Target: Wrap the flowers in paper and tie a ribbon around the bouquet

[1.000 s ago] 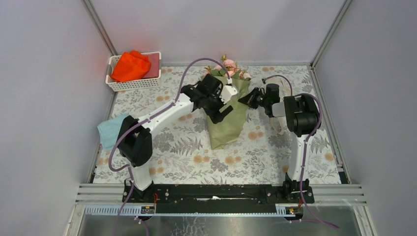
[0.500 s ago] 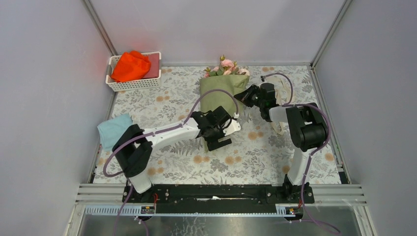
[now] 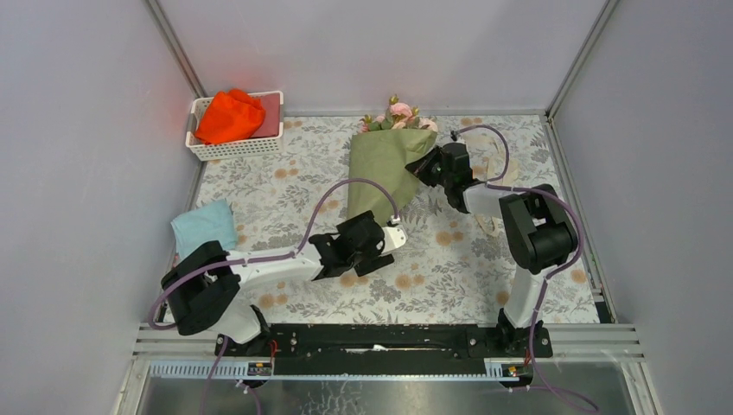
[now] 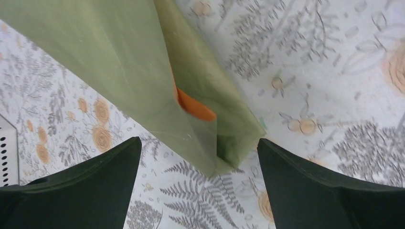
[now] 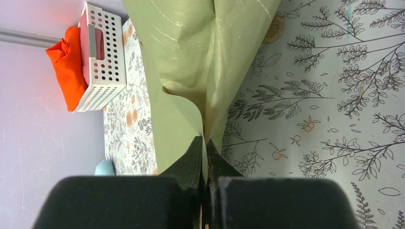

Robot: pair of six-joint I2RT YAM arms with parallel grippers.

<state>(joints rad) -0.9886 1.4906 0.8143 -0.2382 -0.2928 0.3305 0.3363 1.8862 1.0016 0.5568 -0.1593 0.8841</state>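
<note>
The bouquet (image 3: pixel 380 169) lies on the table, a cone of olive-green paper (image 5: pixel 191 47) with its tip toward me. Pink flowers (image 3: pixel 398 115) show at its far, wide end. My right gripper (image 3: pixel 423 163) is shut on a fold of the paper's right edge (image 5: pixel 205 143). My left gripper (image 3: pixel 376 238) hangs open just short of the cone's tip (image 4: pixel 210 143), nothing between its fingers (image 4: pixel 110 167). Peach inner paper (image 4: pixel 193 107) peeks from the overlap. A cream ribbon (image 3: pixel 486 226) seems to lie under the right arm.
A white basket (image 3: pixel 235 143) with an orange-red cloth (image 3: pixel 229 115) stands at the back left. A light blue cloth (image 3: pixel 203 226) lies at the left edge. Grey walls close in on three sides of the floral tablecloth (image 3: pixel 441 277).
My left gripper has pulled back from the bouquet's middle toward me, past the cone's tip, and opened wider. The right gripper has edged back-left with the paper held.
</note>
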